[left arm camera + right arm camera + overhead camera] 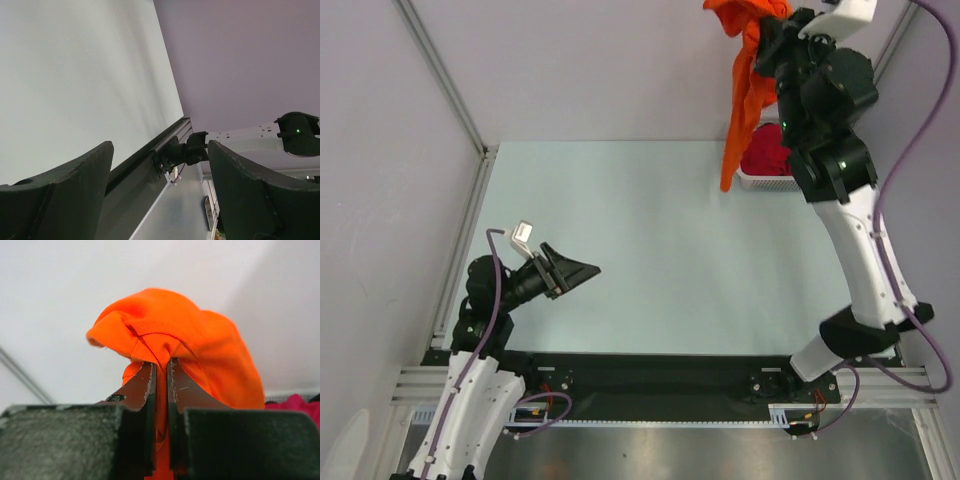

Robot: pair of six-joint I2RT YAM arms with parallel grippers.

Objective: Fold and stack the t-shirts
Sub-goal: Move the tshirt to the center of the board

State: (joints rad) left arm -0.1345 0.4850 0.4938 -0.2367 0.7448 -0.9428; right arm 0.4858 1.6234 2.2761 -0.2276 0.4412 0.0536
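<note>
Right wrist view: a soft orange shirt (pixel 185 335) was pinched in a rounded, bunched fold by the right end effector (pixel 161 365), its serrated jaws closed on the cloth. From above, the orange shirt (pixel 745 90) was hung as a long crumpled strip over the left edge of the mesh basket (pixel 765 182), in which a crimson shirt (pixel 767 152) was heaped. The left end effector (pixel 575 270) was held wide and empty above the smooth pale bench (pixel 650 240).
</note>
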